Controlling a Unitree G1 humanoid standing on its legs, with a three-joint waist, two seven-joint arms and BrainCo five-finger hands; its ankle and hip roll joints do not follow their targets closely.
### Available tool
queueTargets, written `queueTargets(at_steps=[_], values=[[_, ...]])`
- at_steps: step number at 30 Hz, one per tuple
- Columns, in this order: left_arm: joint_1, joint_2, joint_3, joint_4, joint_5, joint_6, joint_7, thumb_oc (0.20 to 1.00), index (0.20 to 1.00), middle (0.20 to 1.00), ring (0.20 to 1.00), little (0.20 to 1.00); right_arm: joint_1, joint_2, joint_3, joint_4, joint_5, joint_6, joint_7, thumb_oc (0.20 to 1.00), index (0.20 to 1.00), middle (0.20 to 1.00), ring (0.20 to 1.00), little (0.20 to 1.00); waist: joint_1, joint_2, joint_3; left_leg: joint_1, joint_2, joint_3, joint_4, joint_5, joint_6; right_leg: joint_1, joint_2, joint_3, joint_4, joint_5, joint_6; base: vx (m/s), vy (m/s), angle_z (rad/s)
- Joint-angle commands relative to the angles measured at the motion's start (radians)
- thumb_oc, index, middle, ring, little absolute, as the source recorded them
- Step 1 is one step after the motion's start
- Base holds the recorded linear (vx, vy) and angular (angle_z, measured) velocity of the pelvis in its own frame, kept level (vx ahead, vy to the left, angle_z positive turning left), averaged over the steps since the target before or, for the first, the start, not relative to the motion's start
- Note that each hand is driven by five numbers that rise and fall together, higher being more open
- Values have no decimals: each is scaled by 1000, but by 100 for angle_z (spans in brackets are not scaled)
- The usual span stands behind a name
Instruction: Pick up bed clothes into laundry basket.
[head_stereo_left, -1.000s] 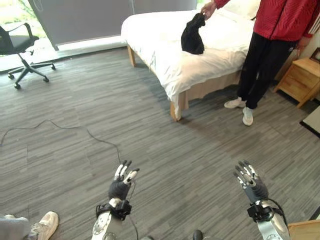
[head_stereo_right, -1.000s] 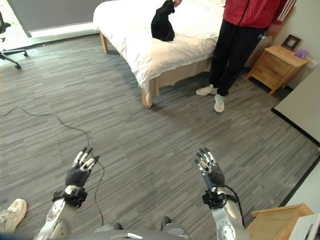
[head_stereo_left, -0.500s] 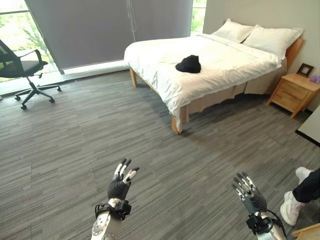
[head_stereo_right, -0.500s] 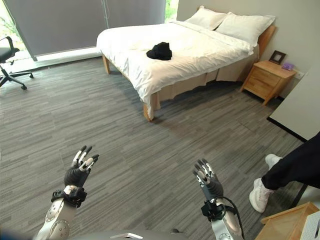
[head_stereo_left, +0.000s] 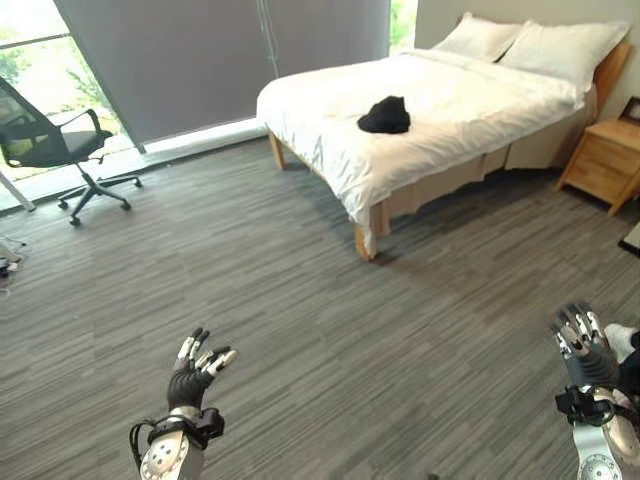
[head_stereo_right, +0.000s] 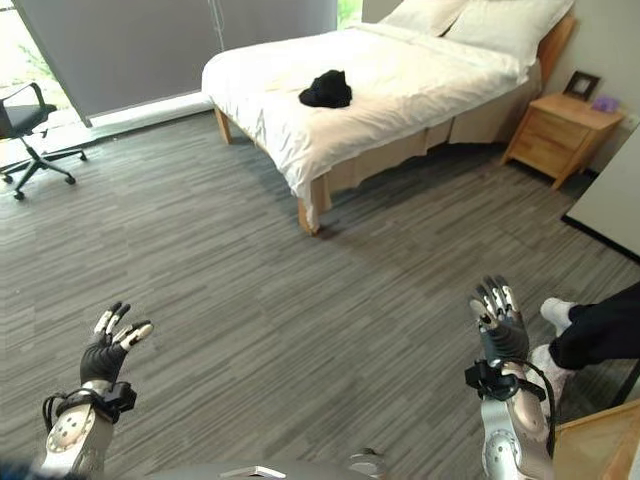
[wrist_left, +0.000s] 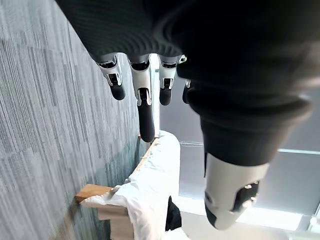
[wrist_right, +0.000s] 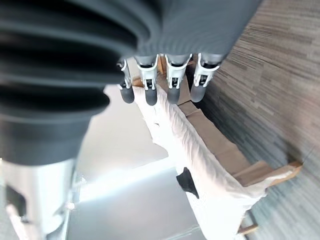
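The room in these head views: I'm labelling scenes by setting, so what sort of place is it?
Most likely a bedroom, perhaps a hotel-style one. A made bed with white sheets and pillows stands by a wooden nightstand, a black garment lies on the bed, and an office chair sits by the window.

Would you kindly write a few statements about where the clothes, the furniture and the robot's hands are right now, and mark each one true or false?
1. The black garment lies on the bed. True.
2. The left hand is holding the black garment. False: its fingers are straight and hold nothing, out over the floor far from the bed.
3. The right hand is open and empty. True.
4. An office chair stands by the window. True.
5. The wooden nightstand stands at the foot of the bed. False: it stands beside the head end, near the pillows.
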Motion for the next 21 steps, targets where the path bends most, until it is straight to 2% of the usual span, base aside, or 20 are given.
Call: queueTargets(at_steps=[1,2,3,4,5,6,7,8,9,10,11,12,13,14,15,17,18,19,20,21], values=[[7,75,51,-72,10,-62,36,1000,1000,1000,1000,1000,-67,-20,46,-30,2,-42,-1,1000,1000,1000,1000,1000,11,-9,64,127,72,17,23,-118,-1,-71,-62,-84,202,110,5,300,64,-47],[-8,76,44,-66,-17,-67,32,1000,1000,1000,1000,1000,-57,-29,53,-24,-15,-29,3,1000,1000,1000,1000,1000,-16,-6,68,168,70,24,12,-141,-13,-127,-51,-116,180,85,9,411,4,-58],[-17,77,42,-69,-31,-72,31,1000,1000,1000,1000,1000,-53,-34,54,-26,-16,-27,3,1000,1000,1000,1000,1000,-30,-2,68,198,67,4,12,-176,-25,-124,-37,-120,104,55,24,560,-55,-32],[-24,74,42,-78,-49,-78,29,1000,1000,1000,1000,1000,-49,-36,52,-32,3,-31,5,1000,1000,1000,1000,1000,-42,-9,65,217,58,-3,12,-191,-43,-135,-35,-127,-39,48,17,603,-216,20],[-51,70,25,-67,-60,-84,36,1000,1000,1000,1000,1000,-48,-39,48,-40,20,-44,-4,1000,1000,1000,1000,1000,-60,-3,65,241,77,-25,11,-204,-86,-104,-33,-141,-318,85,18,621,-317,36],[-84,75,14,-50,-56,-92,50,1000,1000,1000,1000,1000,-62,-45,56,-46,22,-53,-9,1000,1000,1000,1000,1000,-81,-2,59,274,88,-33,11,-224,-106,-126,-38,-94,-417,106,28,599,-323,11],[-97,77,0,-53,-59,-95,51,1000,1000,1000,1000,1000,-68,-44,62,-50,19,-53,-16,1000,1000,1000,1000,1000,-82,-3,61,289,87,-37,15,-230,-112,-118,-40,-87,-415,127,30,424,-238,-3],[-102,73,-10,-51,-67,-94,46,1000,1000,1000,1000,1000,-67,-42,62,-59,19,-53,-20,1000,1000,1000,1000,1000,-85,-19,60,295,81,-32,33,-234,-119,-104,-45,-90,-414,140,19,369,-217,35],[-107,63,-18,-46,-71,-92,44,1000,1000,1000,1000,1000,-71,-45,58,-54,25,-55,-21,1000,1000,1000,1000,1000,-87,-19,54,291,95,-39,86,-216,-134,-87,-33,-97,-405,133,8,414,-249,56],[-110,53,-24,-49,-86,-97,33,1000,1000,1000,1000,1000,-82,-63,53,-43,21,-60,-23,1000,1000,1000,1000,1000,-90,-11,49,273,124,-51,190,-163,-156,-69,-10,-101,-378,125,-13,521,-323,44],[-117,41,-33,-44,-122,-99,34,1000,1000,1000,1000,1000,-100,-81,62,-40,12,-64,-39,1000,1000,1000,1000,1000,-87,-8,48,215,163,-59,370,-60,-185,-43,21,-105,-351,94,-48,488,-376,10],[-117,31,-37,-44,-158,-99,34,1000,1000,1000,1000,1000,-107,-87,67,-46,24,-67,-45,1000,1000,1000,1000,1000,-83,-9,50,135,201,-64,499,12,-198,-13,45,-114,-348,60,-80,512,-440,47],[-121,20,-37,-51,-195,-100,32,1000,1000,1000,1000,1000,-120,-91,72,-63,61,-80,-27,1000,1000,1000,1000,1000,-67,-8,54,67,262,-71,639,86,-224,38,89,-117,-346,6,-111,373,-454,69],[-127,20,-40,-55,-198,-98,31,1000,1000,1000,1000,1000,-119,-93,68,-71,69,-86,-26,1000,1000,1000,1000,1000,-48,-32,63,-9,264,-91,745,109,-216,74,103,-129,-377,-1,-152,425,-484,42],[-136,20,-46,-57,-189,-104,48,1000,1000,1000,1000,1000,-127,-101,70,-73,71,-95,-32,1000,1000,1000,1000,1000,-30,-49,70,-40,270,-97,792,104,-201,111,123,-122,-388,-27,-175,369,-429,-11],[-147,12,-58,-52,-178,-97,55,1000,1000,1000,1000,1000,-139,-103,68,-58,65,-89,-58,1000,1000,1000,1000,1000,4,-67,89,-167,242,-131,804,43,-181,185,137,-107,-433,-38,-176,329,-253,-20],[-147,12,-58,-52,-178,-97,55,1000,1000,1000,1000,1000,-139,-103,68,-58,65,-89,-58,1000,1000,1000,1000,1000,4,-67,89,-167,242,-131,804,43,-181,185,137,-107,-433,-38,-176,364,-168,13],[-140,9,-64,-54,-180,-92,48,1000,1000,1000,1000,1000,-160,-113,74,-55,69,-86,-55,1000,1000,1000,1000,1000,37,-78,97,-268,228,-146,724,21,-164,236,147,-96,-454,-56,-174,411,-121,4],[-133,14,-62,-53,-171,-91,43,1000,1000,1000,1000,1000,-169,-117,75,-61,71,-90,-45,1000,1000,1000,1000,1000,51,-75,96,-292,237,-150,615,36,-159,253,158,-88,-457,-66,-168,413,-122,-1],[-133,14,-62,-54,-171,-91,43,1000,1000,1000,1000,1000,-169,-117,75,-60,72,-90,-45,1000,1000,1000,1000,1000,52,-78,97,-287,235,-147,610,38,-159,255,155,-87,-457,-66,-167,496,33,-13]])
